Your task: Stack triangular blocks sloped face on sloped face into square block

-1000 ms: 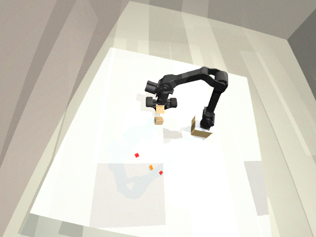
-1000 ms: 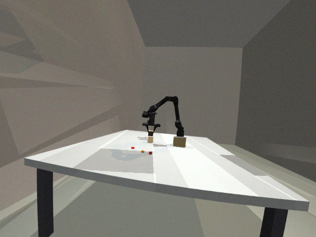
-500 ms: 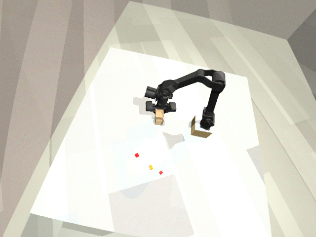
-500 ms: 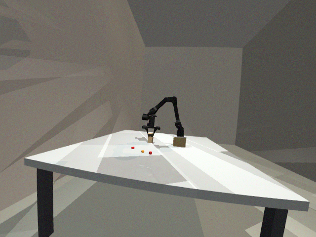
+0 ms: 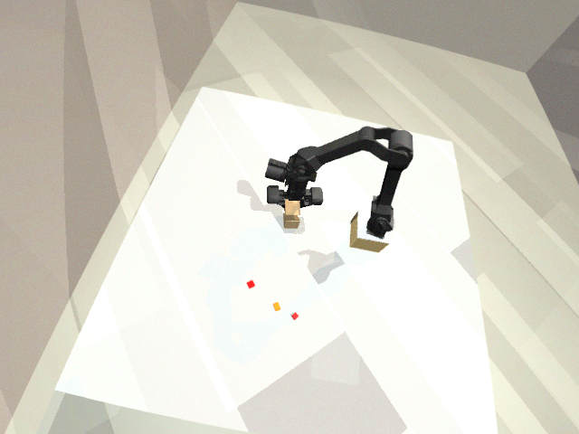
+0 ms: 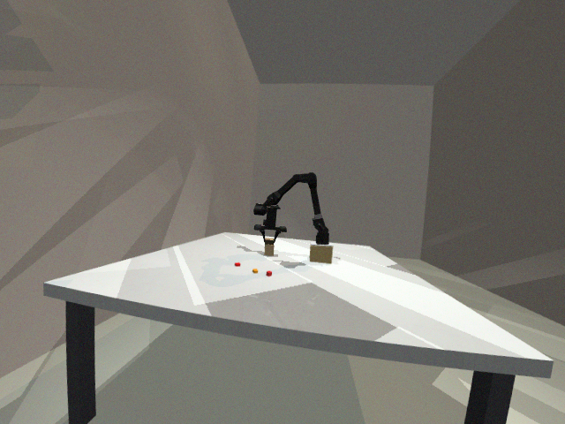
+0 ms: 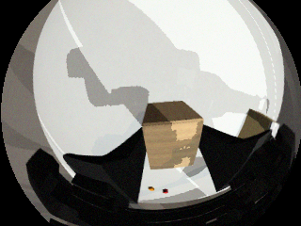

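Note:
My gripper (image 5: pixel 293 203) (image 6: pixel 269 237) (image 7: pixel 169 127) is shut on one tan triangular block (image 5: pixel 292 208) (image 6: pixel 269 240) (image 7: pixel 175 141) and points straight down. The other tan triangular block (image 5: pixel 291 222) (image 6: pixel 269 250) rests on the white table (image 5: pixel 154 326) (image 6: pixel 346 314) directly under it. The held block hangs just above the lower one, almost lined up with it. I cannot tell whether they touch. In the wrist view the held block hides most of the lower block.
A larger tan box (image 5: pixel 366 239) (image 6: pixel 320 253) (image 7: pixel 256 123) stands by the arm's base, to the right. Two small red pieces (image 5: pixel 251 284) (image 5: pixel 294 316) and an orange piece (image 5: pixel 276 306) lie nearer the table's front.

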{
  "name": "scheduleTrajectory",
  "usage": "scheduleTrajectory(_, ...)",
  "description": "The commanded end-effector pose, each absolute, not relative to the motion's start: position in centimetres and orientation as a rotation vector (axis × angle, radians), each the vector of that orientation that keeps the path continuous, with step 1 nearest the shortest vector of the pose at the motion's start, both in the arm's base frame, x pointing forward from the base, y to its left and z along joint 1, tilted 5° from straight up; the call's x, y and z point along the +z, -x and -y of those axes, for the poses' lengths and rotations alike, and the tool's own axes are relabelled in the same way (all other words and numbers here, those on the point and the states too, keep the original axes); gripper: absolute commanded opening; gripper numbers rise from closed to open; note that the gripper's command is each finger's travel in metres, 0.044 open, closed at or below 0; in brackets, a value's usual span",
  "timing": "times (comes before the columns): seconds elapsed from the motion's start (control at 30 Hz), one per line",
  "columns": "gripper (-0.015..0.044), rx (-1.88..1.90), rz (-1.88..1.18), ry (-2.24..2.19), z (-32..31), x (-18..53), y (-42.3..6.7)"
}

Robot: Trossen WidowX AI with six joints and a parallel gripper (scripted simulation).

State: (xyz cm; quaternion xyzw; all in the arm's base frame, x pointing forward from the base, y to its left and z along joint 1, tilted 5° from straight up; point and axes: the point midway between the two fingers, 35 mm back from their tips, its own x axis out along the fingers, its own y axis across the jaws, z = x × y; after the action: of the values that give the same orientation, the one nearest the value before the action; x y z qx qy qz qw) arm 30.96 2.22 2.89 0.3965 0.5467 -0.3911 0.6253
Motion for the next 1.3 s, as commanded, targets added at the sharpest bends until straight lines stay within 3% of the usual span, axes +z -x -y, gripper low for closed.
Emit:
scheduleTrajectory(0.0,0.0000,-0.906,-1.254,-0.908,-2.03,2.73,-30.75)
scheduleTrajectory(1.27,0.0000,-0.902,-1.257,-0.902,-2.27,1.93,-30.66)
